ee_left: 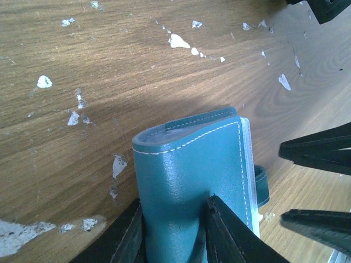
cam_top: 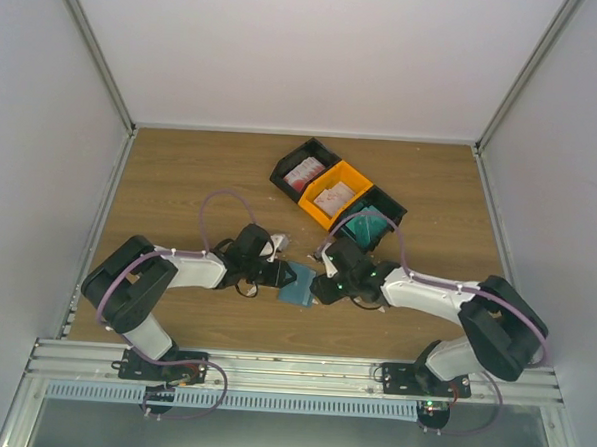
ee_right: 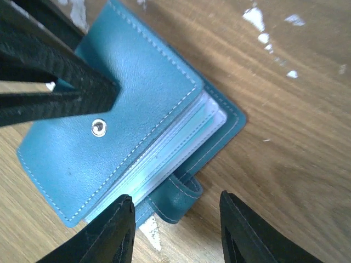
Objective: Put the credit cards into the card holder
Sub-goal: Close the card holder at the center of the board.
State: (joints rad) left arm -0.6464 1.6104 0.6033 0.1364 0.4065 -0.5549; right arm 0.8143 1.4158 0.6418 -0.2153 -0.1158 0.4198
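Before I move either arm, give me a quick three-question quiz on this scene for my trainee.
1. Which gripper is shut on the card holder? A left, B right, C neither.
2. True or false: the card holder lies in the orange bin.
3. What colour are the cards in the black bin nearest the right arm?

Key:
1. A. The left gripper clamps it, and the right gripper stands open by the strap.
2. False. It is out on the table between the two grippers.
3. Teal.
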